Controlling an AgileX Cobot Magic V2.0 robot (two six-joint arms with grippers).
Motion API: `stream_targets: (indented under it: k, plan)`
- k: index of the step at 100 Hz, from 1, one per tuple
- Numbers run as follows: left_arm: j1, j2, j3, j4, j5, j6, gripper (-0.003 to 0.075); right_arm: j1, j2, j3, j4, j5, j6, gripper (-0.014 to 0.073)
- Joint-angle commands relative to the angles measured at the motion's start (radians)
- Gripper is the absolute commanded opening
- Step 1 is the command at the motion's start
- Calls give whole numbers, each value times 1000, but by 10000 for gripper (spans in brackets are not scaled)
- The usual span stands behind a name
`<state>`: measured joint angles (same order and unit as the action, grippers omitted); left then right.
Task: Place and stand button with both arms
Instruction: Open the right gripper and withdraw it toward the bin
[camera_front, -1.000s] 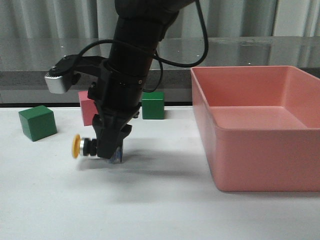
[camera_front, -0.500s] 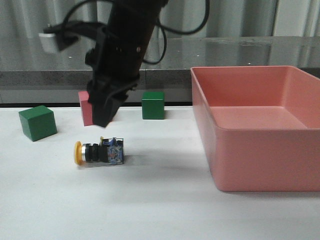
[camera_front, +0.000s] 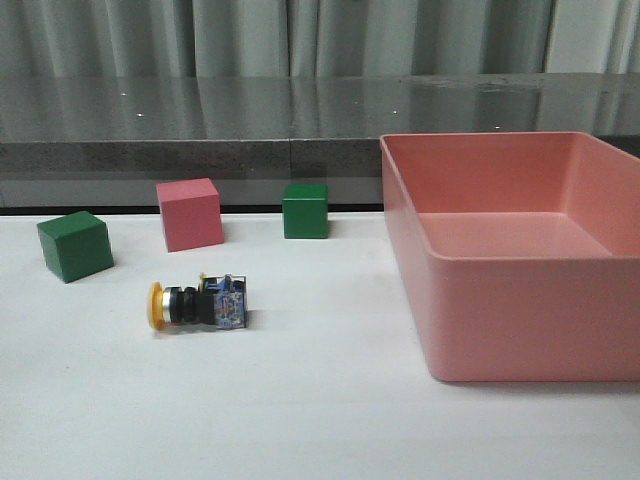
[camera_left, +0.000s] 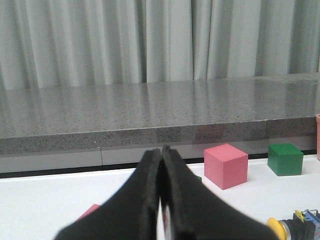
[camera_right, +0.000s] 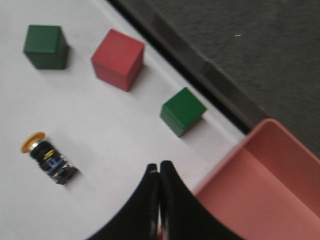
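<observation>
The button (camera_front: 197, 304) lies on its side on the white table, yellow cap to the left, blue-and-clear base to the right. It also shows in the right wrist view (camera_right: 47, 157) and at the edge of the left wrist view (camera_left: 296, 227). No arm shows in the front view. My left gripper (camera_left: 162, 150) is shut and empty, high over the table, apart from the button. My right gripper (camera_right: 159, 165) is shut and empty, high above the table near the pink bin's corner.
A pink bin (camera_front: 520, 250) stands at the right. A green cube (camera_front: 75, 245) sits at the left, a pink cube (camera_front: 188, 213) and another green cube (camera_front: 305, 209) at the back. A grey stone ledge (camera_front: 200, 120) runs behind the table.
The arm that held the button over the table let it go lying on its side, rose up and left the front view. The button has stayed put since.
</observation>
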<state>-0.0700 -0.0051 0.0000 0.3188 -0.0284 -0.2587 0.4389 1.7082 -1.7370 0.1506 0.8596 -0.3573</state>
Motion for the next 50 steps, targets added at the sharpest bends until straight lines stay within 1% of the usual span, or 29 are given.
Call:
stream_targets:
  k: [1, 20, 33, 50]
  plan:
    - [-7, -31, 45, -11, -75, -11, -20, -52, -151, 92, 3, -151, 24, -62]
    - [-7, -31, 45, -11, -75, -11, -20, -206, -438, 482, 3, -413, 76, -62]
    - [-7, -31, 45, -11, -75, -11, -20, -305, -614, 705, 3, -510, 105, -62]
    - [-7, -31, 45, -11, -75, -11, -20, -375, -844, 975, 3, -652, 105, -62]
